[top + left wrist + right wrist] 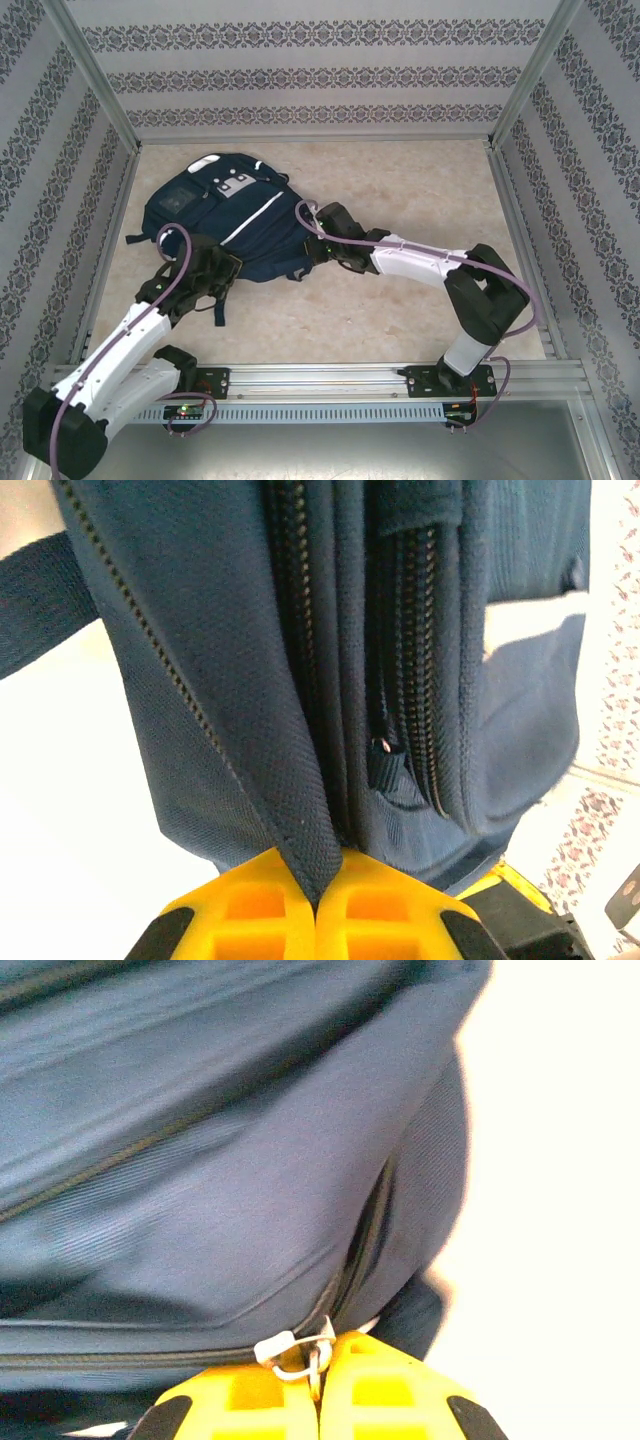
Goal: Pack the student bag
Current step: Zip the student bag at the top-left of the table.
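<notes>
The student bag (225, 215), a navy backpack with white stripes, lies flat on the table at the middle left. At its near left end my left gripper (213, 268) is shut on a fold of its navy fabric (310, 850), beside two rows of zipper teeth (415, 670). My right gripper (322, 248) presses against the bag's right side. Its yellow fingers (385, 1385) are shut on a small metal zipper pull (312, 1355) at the end of a zipper line (120, 1358). A dark strap (221, 303) trails toward the near edge.
Patterned walls (560, 190) and metal posts close in the table on three sides. An aluminium rail (330, 380) with both arm bases runs along the near edge. Bare beige tabletop (420, 190) lies right of and behind the bag.
</notes>
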You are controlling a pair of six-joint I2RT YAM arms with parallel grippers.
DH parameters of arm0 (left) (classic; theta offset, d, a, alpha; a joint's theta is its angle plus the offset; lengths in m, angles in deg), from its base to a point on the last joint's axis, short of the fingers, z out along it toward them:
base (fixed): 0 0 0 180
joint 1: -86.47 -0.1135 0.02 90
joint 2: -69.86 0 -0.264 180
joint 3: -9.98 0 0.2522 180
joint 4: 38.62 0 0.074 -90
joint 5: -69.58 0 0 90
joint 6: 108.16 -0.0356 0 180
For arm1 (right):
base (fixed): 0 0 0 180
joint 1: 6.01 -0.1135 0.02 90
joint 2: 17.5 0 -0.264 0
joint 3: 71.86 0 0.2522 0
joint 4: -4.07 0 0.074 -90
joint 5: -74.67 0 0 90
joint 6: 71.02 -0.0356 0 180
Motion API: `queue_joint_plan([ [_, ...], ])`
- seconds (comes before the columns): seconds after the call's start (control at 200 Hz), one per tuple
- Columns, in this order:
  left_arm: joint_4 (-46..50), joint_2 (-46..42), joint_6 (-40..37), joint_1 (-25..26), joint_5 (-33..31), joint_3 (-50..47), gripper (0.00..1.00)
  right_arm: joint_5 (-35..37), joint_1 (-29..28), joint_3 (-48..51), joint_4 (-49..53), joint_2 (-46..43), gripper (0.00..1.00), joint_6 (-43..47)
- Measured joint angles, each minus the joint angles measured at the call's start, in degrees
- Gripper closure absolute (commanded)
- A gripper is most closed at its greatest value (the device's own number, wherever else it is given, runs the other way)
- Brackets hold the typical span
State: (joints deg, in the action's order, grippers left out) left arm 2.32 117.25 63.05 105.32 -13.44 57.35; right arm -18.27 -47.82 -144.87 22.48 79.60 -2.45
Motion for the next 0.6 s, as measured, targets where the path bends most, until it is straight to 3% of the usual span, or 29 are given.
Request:
queue_joint_plan([
  [0.19,2.8,0.9,-5.0,-5.0,3.7,0.0,1.00,-2.1,1.2,-1.2,1.3,2.3,1.00,1.9],
  [0.295,3.1,4.3,-9.9,-11.0,8.4,0.5,1.00,-2.8,0.6,-1.4,1.3,2.2,1.00,1.9],
  [0.535,5.0,17.6,-21.9,-24.3,13.4,5.6,1.00,-0.1,-7.5,-1.3,2.6,-1.0,1.00,-1.6],
  [0.6,5.9,20.7,-24.5,-26.6,13.6,7.7,0.88,1.3,-10.5,-1.3,3.0,-1.3,1.00,-3.2],
])
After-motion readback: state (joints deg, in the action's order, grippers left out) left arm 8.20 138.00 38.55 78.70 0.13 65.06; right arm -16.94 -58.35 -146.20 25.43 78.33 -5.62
